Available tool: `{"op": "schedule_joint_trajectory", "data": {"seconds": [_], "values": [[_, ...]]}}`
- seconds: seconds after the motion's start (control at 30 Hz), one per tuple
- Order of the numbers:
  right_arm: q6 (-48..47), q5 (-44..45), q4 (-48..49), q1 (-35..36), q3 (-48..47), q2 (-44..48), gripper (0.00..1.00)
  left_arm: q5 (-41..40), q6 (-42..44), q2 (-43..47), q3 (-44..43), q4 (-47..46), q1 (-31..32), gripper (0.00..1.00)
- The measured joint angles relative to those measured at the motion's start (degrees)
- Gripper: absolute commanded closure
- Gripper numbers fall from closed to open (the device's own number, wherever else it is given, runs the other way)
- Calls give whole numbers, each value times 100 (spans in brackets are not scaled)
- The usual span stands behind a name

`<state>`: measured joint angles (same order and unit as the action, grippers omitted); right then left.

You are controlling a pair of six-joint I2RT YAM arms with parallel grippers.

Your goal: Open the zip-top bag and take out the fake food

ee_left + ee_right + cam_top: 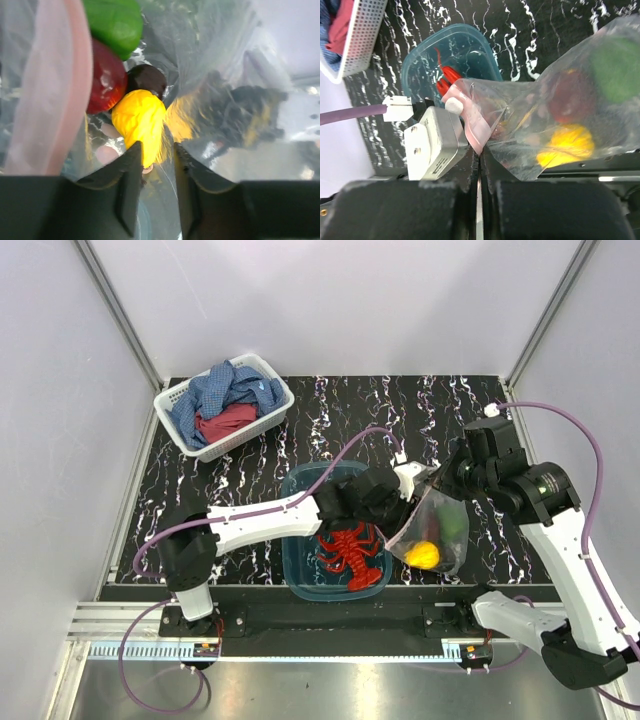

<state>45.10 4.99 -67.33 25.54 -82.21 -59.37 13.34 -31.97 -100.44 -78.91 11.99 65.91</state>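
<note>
White basket (167,397) of blue and red cloths at the far left of the black marbled worktop (400,410), well apart from the rest. Teal tub (296,540) near the front edge, the red lobster (352,552) lying inside it, out of the bag. Left tool (156,152) reaches over the tub to the mouth of the zip-top bag (440,510), just beside the pink zip strip (45,90). Its fingers stand narrow with the lower end of the yellow fruit (139,120) between the tips; whether they actually pinch it, cannot tell. The bag hangs just right of the tub, mouth toward the left tool. Inside it, in the left wrist view: green pepper (114,20) at top, dark red fruit (105,80) below it, small dark round piece (146,79) touching the yellow fruit. Right tool (479,167) is closed tight on the pink zip strip at the bag's mouth, holding it up.
</note>
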Motion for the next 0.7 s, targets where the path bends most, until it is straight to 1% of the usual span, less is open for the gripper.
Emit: {"op": "schedule_joint_trajectory", "data": {"seconds": [0.1,0.2,0.33,0.47,0.57,0.63,0.7], "values": [[225,-7,9,0,87,118,100,-188,68,-46,-28,70,22,72],[372,24,-24,0,249,332,100,-291,151,-306,-234,120,26,73],[452,151,-105,0,442,629,100,-396,245,-708,-372,92,26,69],[361,269,-66,0,619,654,100,-428,334,-890,-470,111,11,69],[212,323,24,0,431,341,100,-376,367,-957,-684,173,-70,67],[116,343,44,0,140,52,100,-310,376,-955,-791,214,-179,62],[24,345,101,0,-201,-299,100,-260,437,-955,-920,317,-275,62]]}}
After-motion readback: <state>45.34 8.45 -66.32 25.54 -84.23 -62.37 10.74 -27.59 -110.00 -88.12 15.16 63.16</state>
